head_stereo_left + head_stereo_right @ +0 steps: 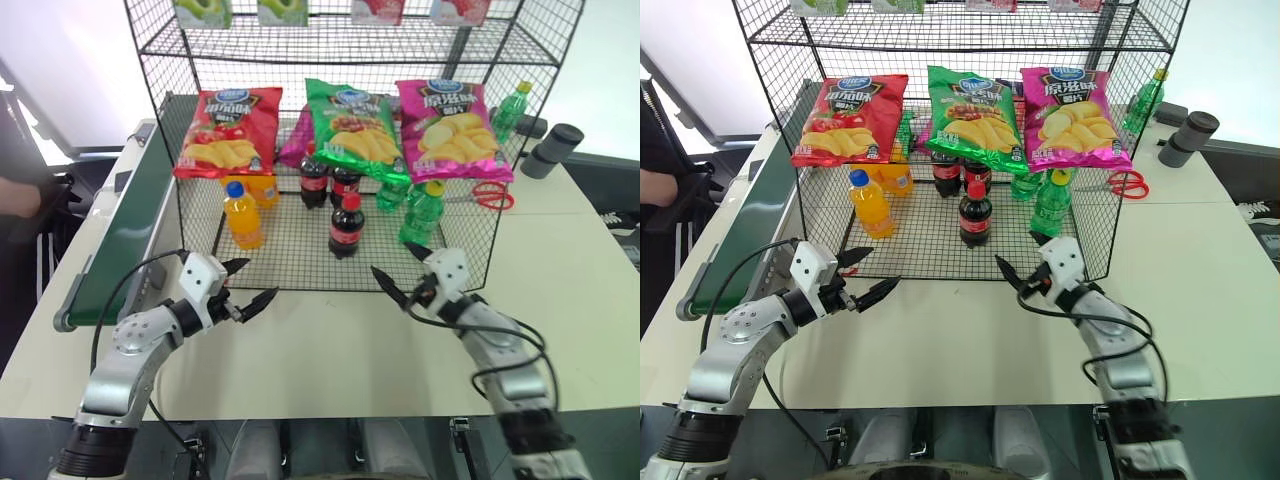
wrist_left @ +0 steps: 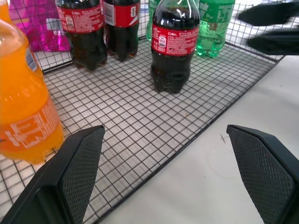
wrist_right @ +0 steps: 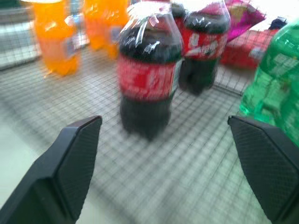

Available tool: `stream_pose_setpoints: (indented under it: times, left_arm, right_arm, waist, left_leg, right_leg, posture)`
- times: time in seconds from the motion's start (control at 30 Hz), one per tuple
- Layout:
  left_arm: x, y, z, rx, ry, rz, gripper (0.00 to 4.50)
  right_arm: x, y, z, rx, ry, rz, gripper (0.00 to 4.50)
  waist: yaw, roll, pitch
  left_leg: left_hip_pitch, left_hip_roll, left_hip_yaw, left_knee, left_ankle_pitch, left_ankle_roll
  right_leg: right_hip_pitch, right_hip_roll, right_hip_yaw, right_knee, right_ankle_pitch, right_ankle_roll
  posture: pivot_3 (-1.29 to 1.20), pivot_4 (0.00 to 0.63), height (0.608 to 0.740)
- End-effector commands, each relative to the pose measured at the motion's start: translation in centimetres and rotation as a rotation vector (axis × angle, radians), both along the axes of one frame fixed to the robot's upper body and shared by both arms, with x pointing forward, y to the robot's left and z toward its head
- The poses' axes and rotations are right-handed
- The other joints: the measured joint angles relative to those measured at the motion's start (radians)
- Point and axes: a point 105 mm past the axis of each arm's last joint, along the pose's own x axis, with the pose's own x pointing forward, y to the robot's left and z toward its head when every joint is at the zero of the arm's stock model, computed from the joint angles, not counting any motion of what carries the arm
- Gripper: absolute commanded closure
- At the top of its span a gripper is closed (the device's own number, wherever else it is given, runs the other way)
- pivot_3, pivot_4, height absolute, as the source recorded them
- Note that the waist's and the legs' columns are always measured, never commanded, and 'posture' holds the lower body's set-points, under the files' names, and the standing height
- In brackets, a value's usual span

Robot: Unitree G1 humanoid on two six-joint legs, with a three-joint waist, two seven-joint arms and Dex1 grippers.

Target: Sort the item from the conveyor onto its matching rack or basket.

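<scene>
Cola bottle (image 1: 346, 226) stands upright on the rack's (image 1: 290, 262) mesh floor, nearer than two other colas, so sorting looks done. Left gripper (image 1: 250, 285) and right gripper (image 1: 403, 270) hover empty, jaws spread; conveyor (image 1: 130, 225) lies left.

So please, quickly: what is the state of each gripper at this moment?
Left gripper: open, holding nothing.
Right gripper: open, holding nothing.
</scene>
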Motion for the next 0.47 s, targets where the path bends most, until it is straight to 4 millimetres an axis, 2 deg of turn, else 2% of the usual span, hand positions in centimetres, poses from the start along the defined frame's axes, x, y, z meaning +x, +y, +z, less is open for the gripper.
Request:
stream_pose_setpoints:
  times: [0.03,0.2,0.37,0.47]
  left_arm:
    - [-0.1,0.6,0.9,0.033,-0.025,-0.016,0.00]
    - [-0.6,2.2,0.6,0.085,0.020,-0.034,0.00]
    - [-0.9,3.2,0.5,0.096,0.044,-0.034,0.00]
    - [-1.1,3.2,0.4,0.082,0.059,-0.044,0.00]
  right_arm:
    - [-2.4,-1.6,3.3,0.005,-0.031,0.043,0.03]
    - [-5.0,-5.7,4.1,-0.054,0.039,-0.029,0.03]
    - [-5.6,-7.6,4.2,-0.064,0.059,-0.088,0.03]
    - [-5.5,-7.8,4.4,-0.072,0.058,-0.094,0.03]
  waist:
    - [0.000,0.000,0.000]
    - [0.002,0.000,0.000]
    - [0.007,0.000,0.000]
    - [0.015,0.000,0.000]
  left_leg:
    - [0.000,0.000,0.000,0.000,0.000,0.000]
    - [0.000,0.000,0.000,0.000,0.000,0.000]
    - [0.000,0.000,0.000,0.000,0.000,0.000]
    - [0.000,0.000,0.001,0.000,0.000,0.000]
  right_leg:
    - [0.000,0.001,0.000,0.000,0.000,0.000]
    - [0.001,0.001,0.000,-0.001,0.000,0.000]
    - [0.001,0.001,0.000,-0.002,-0.002,-0.003]
    - [0.001,0.001,0.001,-0.002,-0.002,-0.004]
  posture:
    - [0.00,0.150,0.740]
    - [0.00,0.150,0.740]
    - [0.00,0.150,0.740]
    - [0.00,0.150,0.740]
